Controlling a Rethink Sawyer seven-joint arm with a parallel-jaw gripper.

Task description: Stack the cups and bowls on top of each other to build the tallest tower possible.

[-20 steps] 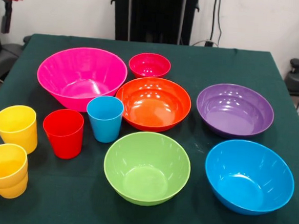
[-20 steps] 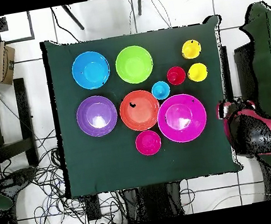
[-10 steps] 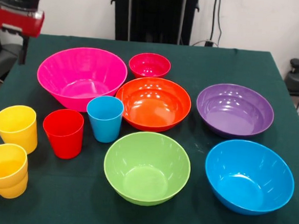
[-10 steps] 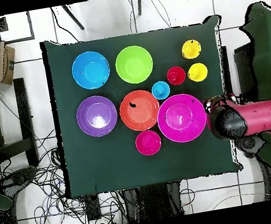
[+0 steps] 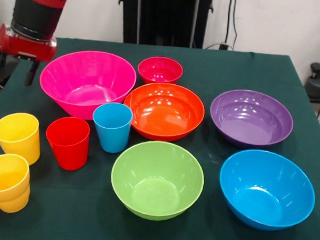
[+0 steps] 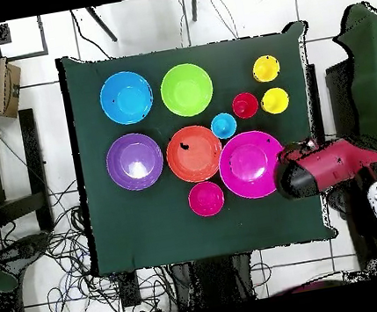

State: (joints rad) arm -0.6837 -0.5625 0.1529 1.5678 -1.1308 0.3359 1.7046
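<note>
**Q:** Six bowls, four cups [image 5: 69, 143]: status of the tower?

**A:** None built. All pieces stand apart, mouths up, on the green table [image 5: 251, 71]. One yellow cup [image 5: 4, 181] may sit nested in another; I cannot confirm this.

**Q:** Gripper position?

**A:** The gripper [image 5: 30, 72] hangs at the table's edge, just beside the rim of the hot pink bowl [image 5: 88, 82]. That bowl is the nearest piece; the cups lie beyond it, toward the camera. Finger state: open. Nothing appears held.

**Q:** Deciding relation?

**A:** Probably lateral: the pink bowl lies inboard of the gripper, across the table.
</note>
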